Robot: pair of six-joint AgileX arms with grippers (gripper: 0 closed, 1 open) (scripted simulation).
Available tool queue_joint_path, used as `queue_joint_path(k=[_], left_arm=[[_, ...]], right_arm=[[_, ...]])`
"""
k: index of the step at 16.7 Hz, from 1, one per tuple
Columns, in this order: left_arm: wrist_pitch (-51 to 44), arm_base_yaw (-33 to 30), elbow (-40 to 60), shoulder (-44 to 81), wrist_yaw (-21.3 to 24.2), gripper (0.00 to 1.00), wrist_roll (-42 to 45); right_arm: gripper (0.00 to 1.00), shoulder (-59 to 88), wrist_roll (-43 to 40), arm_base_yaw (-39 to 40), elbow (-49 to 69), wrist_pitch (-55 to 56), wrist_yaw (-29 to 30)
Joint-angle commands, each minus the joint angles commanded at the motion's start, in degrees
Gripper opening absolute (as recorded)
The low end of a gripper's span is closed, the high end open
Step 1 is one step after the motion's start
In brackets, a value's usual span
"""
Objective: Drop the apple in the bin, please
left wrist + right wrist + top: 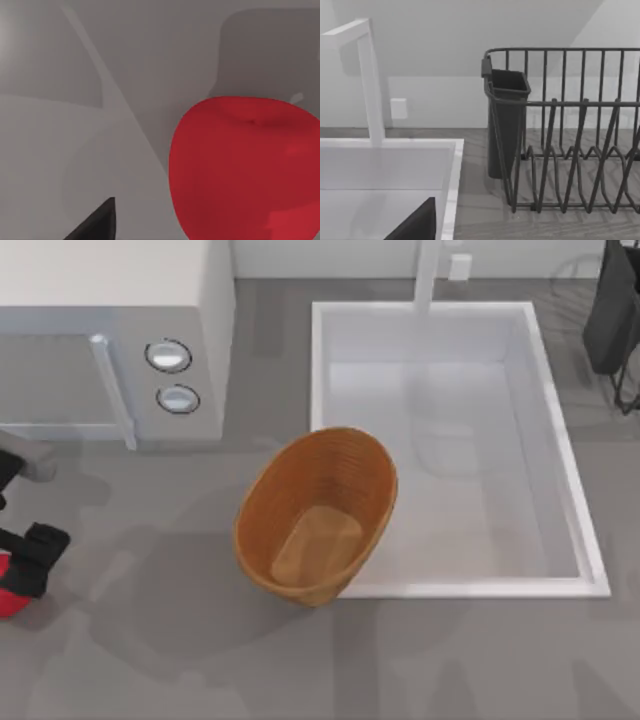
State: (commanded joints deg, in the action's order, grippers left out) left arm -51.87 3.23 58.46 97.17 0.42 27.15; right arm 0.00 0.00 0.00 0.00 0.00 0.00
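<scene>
**A Smooth Red Apple Waiting at the Edge**

The apple (8, 585) is sitting at the far left edge of the top view, low down, well apart from the wicker basket (262, 502) in the middle of the frame. The left gripper (35, 552) is hanging right beside it, dark and blocky, up against the red. In the left wrist view the apple (247, 167) is looming big in the lower right, with one dark fingertip (97, 225) poking up at the bottom. I cannot tell how wide the fingers are standing, or if they are pinching the fruit yet.

The apple is looking round, plain bright red and shiny, with a little dip at the top. It is probably light and hard, so it is not going to squash. But it is smooth and round, so it is likely to slip or roll away. The best place to take hold is across its fat middle, one finger on each side.

The basket is brown, oval and ribbed, leaning over the corner of the white sink (560, 450). The right arm is parked far away by the dish rack (570, 135).
</scene>
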Motion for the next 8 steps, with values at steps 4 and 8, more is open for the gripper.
queue_joint_path(k=[4,8], left_arm=[[9.8,0.1,-4.8,4.2,0.0,1.0,0.2],[12.3,0.1,-6.3,5.7,0.0,1.0,0.3]], right_arm=[[1.0,0.0,0.0,0.0,0.0,0.0,0.0],[1.0,0.0,0.0,0.0,0.0,0.0,0.0]])
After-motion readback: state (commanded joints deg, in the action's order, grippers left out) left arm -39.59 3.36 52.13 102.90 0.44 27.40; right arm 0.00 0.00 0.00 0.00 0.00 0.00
